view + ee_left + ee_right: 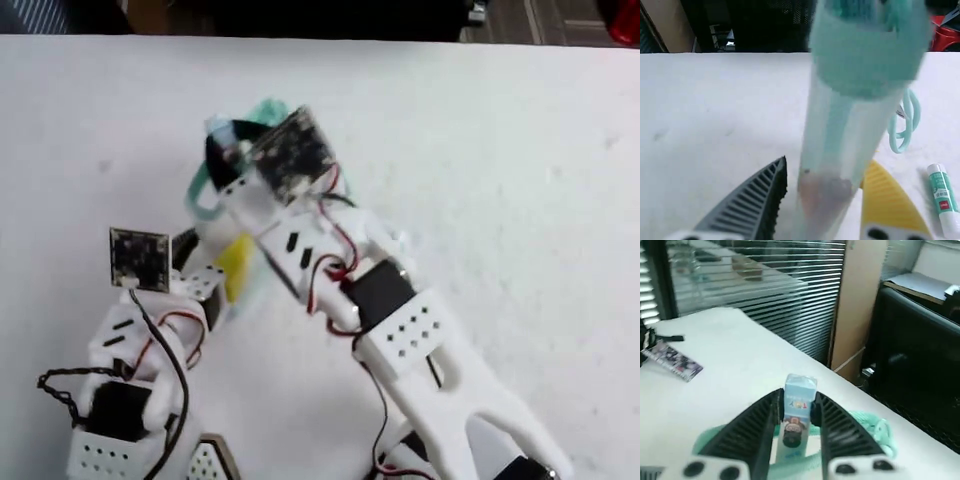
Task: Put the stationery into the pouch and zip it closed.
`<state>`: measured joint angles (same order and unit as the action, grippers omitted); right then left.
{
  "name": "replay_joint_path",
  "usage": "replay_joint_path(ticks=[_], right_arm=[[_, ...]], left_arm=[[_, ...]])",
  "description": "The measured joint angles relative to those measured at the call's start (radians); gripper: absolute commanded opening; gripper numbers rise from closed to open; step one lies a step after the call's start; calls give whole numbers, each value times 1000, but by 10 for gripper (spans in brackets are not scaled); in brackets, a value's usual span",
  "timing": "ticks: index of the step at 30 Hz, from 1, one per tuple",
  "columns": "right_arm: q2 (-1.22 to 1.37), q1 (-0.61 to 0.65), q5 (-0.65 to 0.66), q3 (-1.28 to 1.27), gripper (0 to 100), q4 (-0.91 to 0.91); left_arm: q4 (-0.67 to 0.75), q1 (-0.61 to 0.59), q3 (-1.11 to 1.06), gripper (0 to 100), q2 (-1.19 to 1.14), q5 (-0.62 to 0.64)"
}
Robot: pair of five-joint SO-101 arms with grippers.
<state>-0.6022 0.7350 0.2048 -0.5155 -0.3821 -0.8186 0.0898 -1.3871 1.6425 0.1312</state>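
High view: the teal-topped pouch (265, 108) shows beside the right arm (400, 320).

Left wrist view: the left gripper (827, 162) pinches the pouch's clear body. Scissors (902, 125) and a glue stick (942, 195) lie beside the pouch.

Right wrist view: the right gripper (797, 394) clamps a small blue box (800, 385) just above the pouch.
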Motion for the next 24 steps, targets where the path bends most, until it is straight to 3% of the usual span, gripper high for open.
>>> replay_joint_path(ticks=[3, 10, 17, 20, 24], right_arm=[[-2, 11, 14, 0, 265, -6], [-38, 11, 18, 0, 192, -20], [-186, 8, 18, 0, 188, -78], [-244, -40, 3, 2, 188, -87], [-269, -158, -123, 28, 188, -109]], left_arm=[[0, -3, 0, 245, 0, 2], [0, -8, 0, 244, 0, 2], [0, -9, 0, 206, 0, 2], [0, -9, 0, 184, 0, 2], [0, -8, 0, 181, 0, 5]])
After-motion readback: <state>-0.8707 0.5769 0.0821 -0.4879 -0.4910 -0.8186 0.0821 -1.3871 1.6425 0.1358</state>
